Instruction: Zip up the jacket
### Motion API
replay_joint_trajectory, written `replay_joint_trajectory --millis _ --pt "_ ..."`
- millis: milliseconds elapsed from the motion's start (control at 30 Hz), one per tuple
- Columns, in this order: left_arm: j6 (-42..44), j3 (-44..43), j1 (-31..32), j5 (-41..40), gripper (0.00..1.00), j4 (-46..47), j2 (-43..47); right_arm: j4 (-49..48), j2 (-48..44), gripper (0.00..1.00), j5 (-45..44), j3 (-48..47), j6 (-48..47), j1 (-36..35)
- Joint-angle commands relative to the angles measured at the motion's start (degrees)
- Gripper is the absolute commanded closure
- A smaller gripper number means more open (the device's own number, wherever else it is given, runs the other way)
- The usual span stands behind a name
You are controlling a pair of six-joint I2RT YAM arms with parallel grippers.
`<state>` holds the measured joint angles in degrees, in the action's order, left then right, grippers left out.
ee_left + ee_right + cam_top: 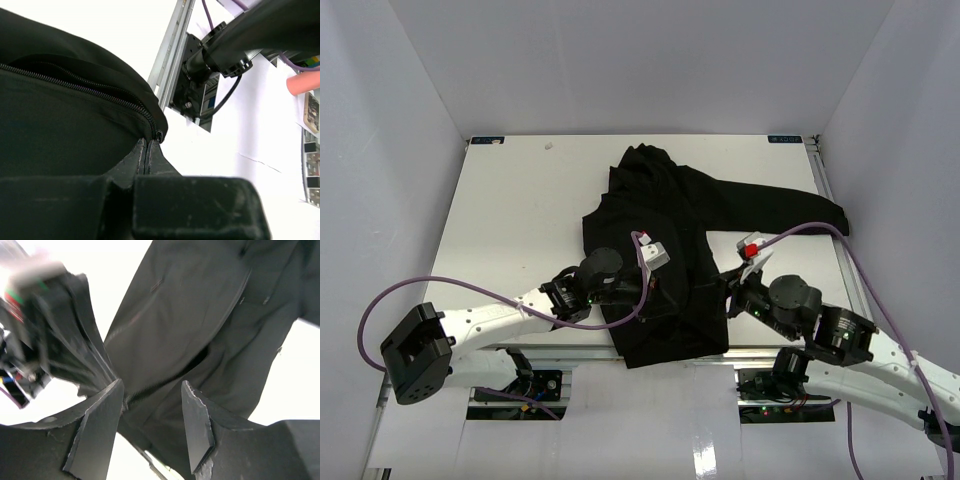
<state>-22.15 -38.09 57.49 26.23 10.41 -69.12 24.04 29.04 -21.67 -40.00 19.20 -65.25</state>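
The left gripper (148, 146) has its fingers pressed together at the lower end of the zipper (100, 92). The jacket (670, 205) sprawls mid-table, looking limp, light and slick, so I'd pinch the hem beside the teeth. The right gripper (151, 385) stands apart, straddling the zipper and holding nothing.

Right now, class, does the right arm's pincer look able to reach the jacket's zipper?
Probably yes: the right pincer is open over the jacket, the zipper lies bare between its jaws, and nothing blocks the way.
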Motion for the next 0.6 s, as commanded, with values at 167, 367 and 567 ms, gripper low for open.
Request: replay_joint_trajectory --millis 167,367,567 --pt "-4.3 -1.5 -0.3 1.8 1.00 -1.8 1.1 3.8 2.7 0.40 1.2 -6.9 -6.0 0.2" --pt "-5.8 -1.5 -0.7 2.3 1.00 -1.8 1.0 1.6 6.4 0.41 -2.3 -4.7 -10.0 -2.1" --pt "-7.8 -0.8 -1.7 4.3 1.00 -0.2 0.1 3.1 7.3 0.44 -15.2 -5.0 -9.9 -9.4"
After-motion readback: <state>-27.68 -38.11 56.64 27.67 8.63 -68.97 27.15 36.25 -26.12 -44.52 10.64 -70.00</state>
